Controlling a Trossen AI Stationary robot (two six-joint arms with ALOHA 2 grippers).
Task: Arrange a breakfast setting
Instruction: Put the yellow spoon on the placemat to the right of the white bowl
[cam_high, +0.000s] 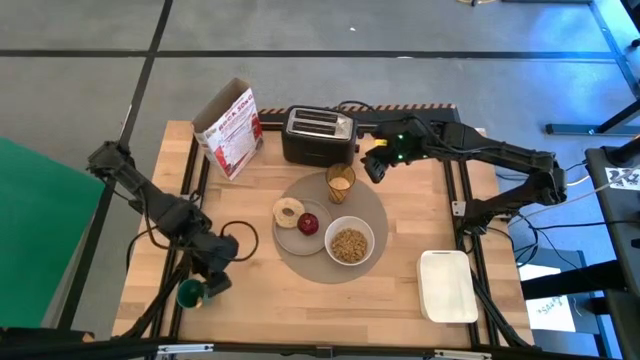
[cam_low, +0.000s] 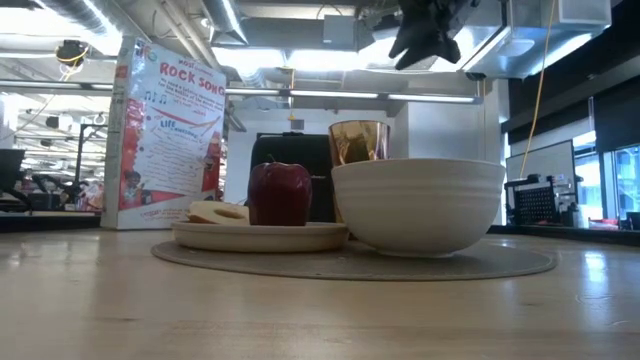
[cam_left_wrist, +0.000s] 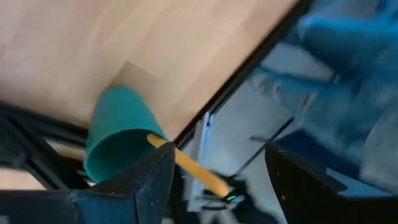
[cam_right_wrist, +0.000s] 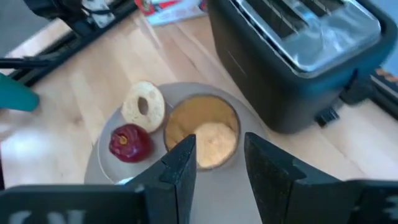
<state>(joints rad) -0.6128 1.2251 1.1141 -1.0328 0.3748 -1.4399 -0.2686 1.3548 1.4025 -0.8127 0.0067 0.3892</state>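
The round grey mat lies mid-table. On it stand a small grey plate with the ring-shaped bread and the red apple, a white bowl holding cereal, and the amber cup. My right gripper hangs open and empty above the mat's far edge, just right of the cup; its wrist view shows the cup beyond its fingers. My left gripper is open at the near left corner, beside the green cup; I cannot tell whether it touches it. An orange spoon handle sticks out of the green cup.
A black toaster and a cereal box stand at the far side. A white tray lies at the near right. A thin orange spoon handle shows in the green cup. Bare wood, black rails and my left arm lie between the mat and the table's left edge.
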